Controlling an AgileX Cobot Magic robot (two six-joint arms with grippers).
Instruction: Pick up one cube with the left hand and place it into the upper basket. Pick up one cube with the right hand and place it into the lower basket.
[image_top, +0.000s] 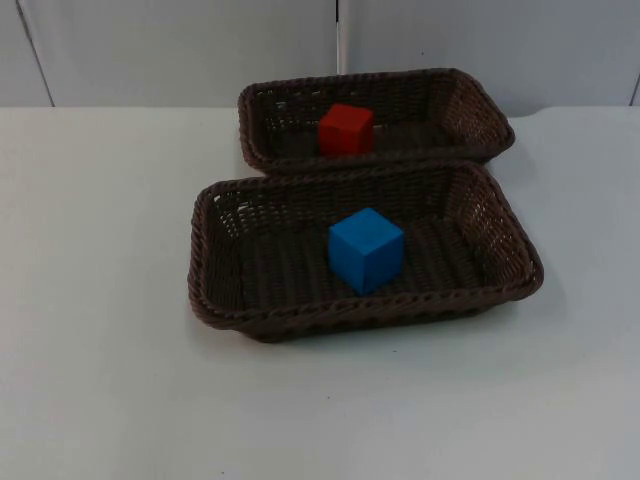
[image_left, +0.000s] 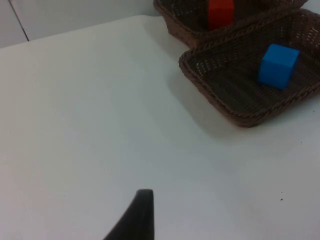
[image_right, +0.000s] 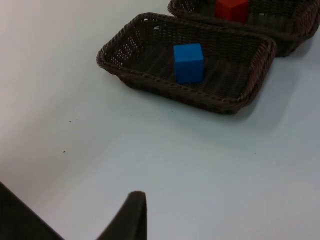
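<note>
Red cube (image_top: 346, 129) in upper basket (image_top: 480, 105), blue cube (image_top: 366, 250) in lower basket (image_top: 215, 260), both baskets touching near surface (image_top: 100, 300) far edge; right arm's jaws are open, left jaws' state cannot be told.

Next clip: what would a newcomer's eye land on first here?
The blue cube sits inside the lower basket, nearest the camera. Behind it, the red cube sits in the upper basket, by the partition wall. Both baskets stand rim to rim on the white table.
</note>
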